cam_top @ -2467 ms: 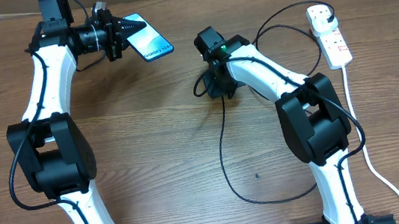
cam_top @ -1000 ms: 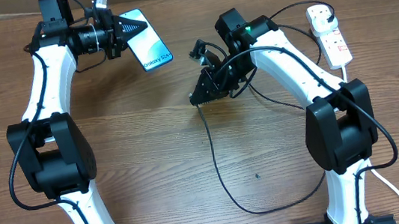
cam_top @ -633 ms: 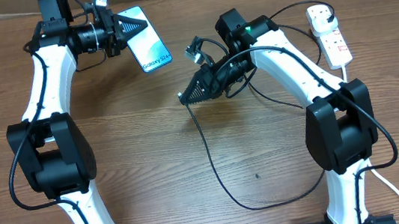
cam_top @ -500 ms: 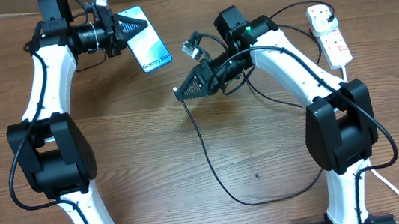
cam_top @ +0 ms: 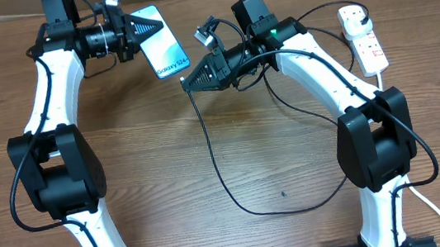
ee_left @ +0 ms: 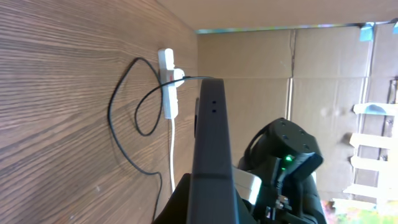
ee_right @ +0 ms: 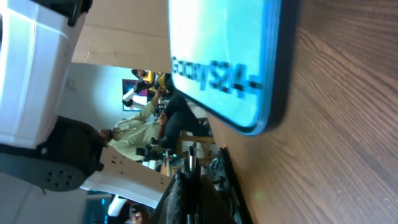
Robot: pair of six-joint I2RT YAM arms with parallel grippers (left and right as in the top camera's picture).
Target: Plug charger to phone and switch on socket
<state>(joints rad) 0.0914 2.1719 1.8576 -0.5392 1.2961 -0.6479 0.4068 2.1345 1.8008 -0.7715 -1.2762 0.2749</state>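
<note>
phone (ee_left: 212,155) edge-on, socket (ee_left: 168,81) beyond, looping charger (ee_left: 111,115)

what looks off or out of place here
Nothing spilled or damaged. The phone is held tilted above the table by the left gripper, and the charger hangs in a loose loop from the right gripper.

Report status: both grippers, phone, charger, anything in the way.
Left gripper shut on phone. Right gripper shut on charger near its tip, aimed at phone's bottom edge, not yet plugged. Nothing between them; socket off to the right, no gripper on it.
</note>
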